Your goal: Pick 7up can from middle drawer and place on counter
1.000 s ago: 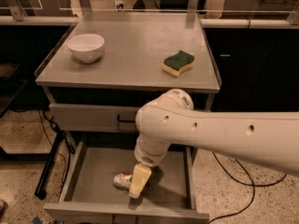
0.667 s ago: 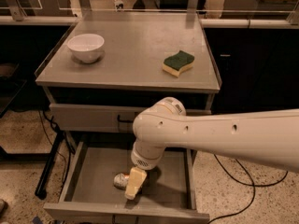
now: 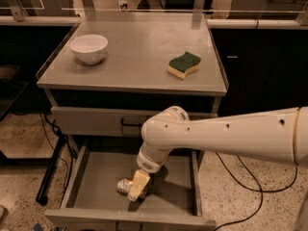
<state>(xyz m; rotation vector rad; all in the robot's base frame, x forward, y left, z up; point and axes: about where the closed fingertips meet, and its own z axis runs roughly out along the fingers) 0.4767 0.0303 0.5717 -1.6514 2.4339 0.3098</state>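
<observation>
My gripper (image 3: 138, 186) hangs low inside the open drawer (image 3: 91, 189), angled down from my arm (image 3: 226, 136), which crosses in front of the cabinet. The drawer is pulled well out, which is why I can come at its floor from above rather than from the side. The can (image 3: 124, 186) lies on its side on that floor, near the front wall. One end pokes out just beside my gripper, on the left as the camera sees it, and my gripper covers the rest. The two look to be touching, but I cannot tell whether my gripper is clenched on the can or only set against it.

A can lying down rolls easily, so I judge the steep, tilted approach is meant to pin it across its body. I would want a firm hold before any lift.

The counter (image 3: 144, 76) sits well above and behind my gripper. The bowl (image 3: 89, 48) stands far up to one side of it and the sponge (image 3: 184, 64) far up to the other. The bare stretch between them seems the natural spot for the can.

The shut drawer (image 3: 86, 121) with its black handle (image 3: 127, 124) is just above my gripper. Any lift would likely have to come outward first to clear that front and the counter's edge.
</observation>
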